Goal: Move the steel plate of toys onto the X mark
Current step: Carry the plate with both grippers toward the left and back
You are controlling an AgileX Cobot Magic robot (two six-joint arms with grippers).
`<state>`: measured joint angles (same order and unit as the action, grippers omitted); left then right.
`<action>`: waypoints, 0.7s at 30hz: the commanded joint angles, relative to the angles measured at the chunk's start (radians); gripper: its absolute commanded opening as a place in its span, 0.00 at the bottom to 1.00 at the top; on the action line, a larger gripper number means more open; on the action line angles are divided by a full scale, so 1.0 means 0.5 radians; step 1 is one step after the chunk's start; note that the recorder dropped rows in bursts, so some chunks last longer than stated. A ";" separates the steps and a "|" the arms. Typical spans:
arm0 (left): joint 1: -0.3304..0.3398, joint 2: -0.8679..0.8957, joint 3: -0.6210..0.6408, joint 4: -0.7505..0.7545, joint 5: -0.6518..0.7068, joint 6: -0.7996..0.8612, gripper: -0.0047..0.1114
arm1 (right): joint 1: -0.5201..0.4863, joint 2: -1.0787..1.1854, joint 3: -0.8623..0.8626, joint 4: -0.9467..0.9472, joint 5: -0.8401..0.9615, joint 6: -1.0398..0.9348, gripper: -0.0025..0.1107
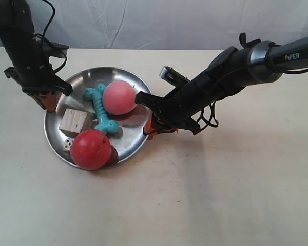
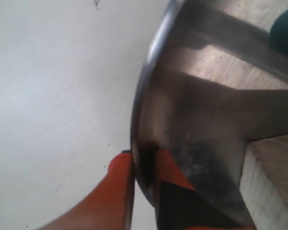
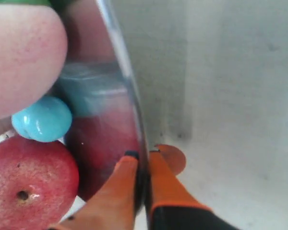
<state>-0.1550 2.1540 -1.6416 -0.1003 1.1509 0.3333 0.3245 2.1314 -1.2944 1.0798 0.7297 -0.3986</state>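
The round, shallow steel plate [image 1: 84,79] sits at the left of the cream tabletop [image 1: 220,195], towards the far side. It carries a red ball [image 1: 91,149] at its near edge and a pink peach-like ball [image 1: 119,97] at its far right. A teal rubber bone [image 1: 101,108] lies between the two, with a plain wooden cube [image 1: 74,121] and a small wooden die [image 1: 68,144] on the left.

The left gripper [image 2: 141,158] is at the plate's left rim beside the cube, and its orange jaws pinch the thin metal edge. The right gripper [image 3: 143,155] is at the right rim, where its jaws pinch the edge in the same way. I cannot tell whether the plate is clear of the tabletop. I also cannot pick out the X mark with any certainty.

The step in hand looks like a two-arm carry. Both arms should move together at one height and one pace, so the spacing between them matches the plate's width. Otherwise a pinch on such a narrow, slick rim may slip or twist. The plate should stay level and move slowly, because the two balls could roll over the low rim. It should be lowered flat before either grip is released.
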 commanded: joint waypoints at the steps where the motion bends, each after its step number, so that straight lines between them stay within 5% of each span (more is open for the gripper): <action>1: -0.093 0.049 0.001 -0.416 0.140 -0.005 0.04 | 0.050 -0.009 -0.092 0.107 -0.031 0.034 0.01; 6: -0.093 0.049 0.001 -0.212 0.140 -0.226 0.04 | 0.050 0.061 -0.092 -0.091 -0.037 0.177 0.01; 12: -0.093 0.049 0.001 -0.148 0.140 -0.263 0.24 | 0.050 0.111 -0.092 -0.118 -0.005 0.177 0.03; 17: -0.093 0.049 0.001 -0.111 0.140 -0.283 0.35 | 0.050 0.111 -0.092 -0.159 -0.005 0.177 0.30; 21: -0.093 0.049 0.001 -0.102 0.140 -0.289 0.36 | 0.050 0.111 -0.092 -0.179 -0.005 0.206 0.35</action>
<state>-0.1813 2.1853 -1.6431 -0.0790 1.2055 0.1960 0.3419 2.1913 -1.3325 0.9768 0.7347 -0.2944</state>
